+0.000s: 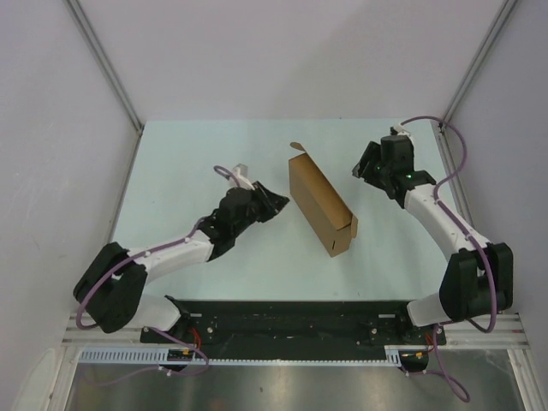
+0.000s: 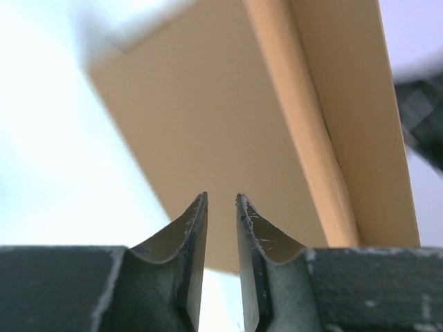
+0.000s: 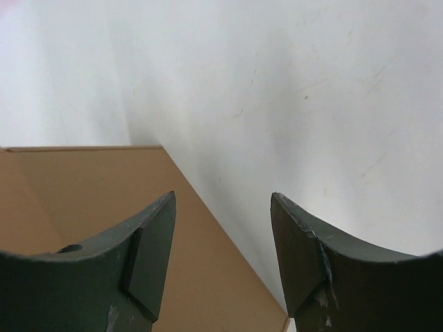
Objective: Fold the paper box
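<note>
Brown box: plain cardboard, folded up into a long, narrow shape, standing on its narrow side on the table, open side up, about midway between the two arms.
Lie of the box: diagonal, with one end toward the far left and the other toward the near right.
Far end: a small flap stands up from it.
Near end: looks closed, with a small slot in it and a flap at its side; the inside shows, empty, through the long open top.
Left gripper: on the box's left, its tips aimed at the long side and just beside it. From above I cannot tell whether they touch.
Left wrist view: the left gripper is parted by only a narrow slit, and nothing sits in that slit. The box fills the view just ahead, one long edge running up the frame, with pale table to its left.
Right gripper: on the box's right, level with its far half, with bare table between them.
Right wrist view: the right gripper has its jaws wide apart and empty. A corner of the box lies low on the left, partly behind one finger, and the white table takes up everything else.
Hold: neither gripper grips the box.
</note>
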Controlling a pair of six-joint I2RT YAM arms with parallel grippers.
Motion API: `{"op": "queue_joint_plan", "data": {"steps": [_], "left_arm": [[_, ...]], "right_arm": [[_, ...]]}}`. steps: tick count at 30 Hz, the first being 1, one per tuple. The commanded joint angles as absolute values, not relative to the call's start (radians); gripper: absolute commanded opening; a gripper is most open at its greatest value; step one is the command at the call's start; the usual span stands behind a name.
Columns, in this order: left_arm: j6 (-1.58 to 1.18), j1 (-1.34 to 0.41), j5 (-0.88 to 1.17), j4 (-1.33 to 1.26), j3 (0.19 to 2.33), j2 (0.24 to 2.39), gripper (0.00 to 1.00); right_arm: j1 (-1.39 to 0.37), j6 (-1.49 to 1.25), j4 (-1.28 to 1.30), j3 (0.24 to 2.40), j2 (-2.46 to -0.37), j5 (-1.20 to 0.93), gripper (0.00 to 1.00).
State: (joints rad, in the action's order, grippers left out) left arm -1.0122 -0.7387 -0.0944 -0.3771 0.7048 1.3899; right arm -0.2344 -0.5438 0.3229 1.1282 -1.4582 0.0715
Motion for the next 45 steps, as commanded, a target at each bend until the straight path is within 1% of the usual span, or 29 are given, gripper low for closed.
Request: {"op": "queue_joint_plan", "data": {"steps": [1,2,4,7,8,9,11,15,16,18,20,22,24,25,28,30,31,36,37,40,42,45], "left_arm": [[-1.012,-0.603,-0.106,-0.37,0.655,1.333,0.29],[-1.012,-0.557,-0.074,-0.371,0.657,1.344,0.29],[-1.019,-0.52,-0.048,-0.393,0.667,1.373,0.29],[-1.008,-0.486,-0.055,-0.425,0.695,1.434,0.29],[-1.002,-0.471,-0.042,-0.425,0.716,1.465,0.29],[-1.003,-0.454,-0.008,-0.416,0.742,1.53,0.29],[-1.012,-0.407,0.049,-0.44,0.811,1.595,0.29],[-1.003,-0.353,0.133,-0.43,0.94,1.727,0.28],[-1.003,-0.344,0.161,-0.416,0.98,1.738,0.28],[-1.015,-0.344,0.185,-0.426,0.961,1.726,0.27],[-1.044,-0.368,0.206,-0.474,0.904,1.689,0.27],[-1.054,-0.428,0.161,-0.497,0.792,1.608,0.27],[-1.052,-0.477,0.137,-0.532,0.703,1.55,0.26],[-1.051,-0.521,0.118,-0.538,0.684,1.539,0.25],[-1.061,-0.598,0.106,-0.574,0.64,1.539,0.24],[-1.069,-0.629,0.104,-0.604,0.637,1.558,0.24],[-1.069,-0.655,0.103,-0.61,0.638,1.566,0.24],[-1.081,-0.71,0.104,-0.689,0.682,1.641,0.24],[-1.081,-0.715,0.103,-0.689,0.695,1.65,0.24],[-1.08,-0.733,0.089,-0.689,0.73,1.683,0.24],[-1.081,-0.741,0.086,-0.69,0.744,1.698,0.24],[-1.085,-0.747,0.072,-0.69,0.741,1.698,0.25]], "right_arm": [[-0.192,-0.542,0.357,1.172,-1.345,0.12,0.62],[-0.19,-0.538,0.36,1.172,-1.342,0.108,0.62],[-0.186,-0.534,0.35,1.172,-1.351,0.085,0.62],[-0.179,-0.541,0.284,1.177,-1.405,-0.02,0.62],[-0.176,-0.546,0.282,1.199,-1.451,-0.046,0.62],[-0.175,-0.551,0.281,1.216,-1.469,-0.051,0.62],[-0.169,-0.567,0.301,1.23,-1.489,-0.034,0.62],[-0.149,-0.541,0.333,1.204,-1.457,0.0,0.62],[-0.137,-0.54,0.325,1.198,-1.46,0.0,0.63],[-0.103,-0.557,0.304,1.197,-1.479,-0.061,0.62],[-0.1,-0.568,0.217,1.198,-1.529,-0.147,0.62],[-0.101,-0.587,0.135,1.222,-1.601,-0.201,0.62],[-0.107,-0.589,0.121,1.27,-1.672,-0.288,0.62],[-0.112,-0.584,0.13,1.319,-1.733,-0.314,0.62],[-0.133,-0.577,0.13,1.367,-1.817,-0.394,0.62],[-0.141,-0.58,0.109,1.381,-1.844,-0.426,0.62],[-0.141,-0.583,0.106,1.402,-1.879,-0.481,0.62],[-0.146,-0.595,0.081,1.485,-1.977,-0.62,0.62],[-0.149,-0.597,0.08,1.509,-1.992,-0.684,0.62],[-0.163,-0.58,0.138,1.62,-2.074,-0.764,0.62],[-0.17,-0.549,0.199,1.687,-2.114,-0.781,0.62],[-0.181,-0.563,0.186,1.701,-2.137,-0.831,0.62]]}}
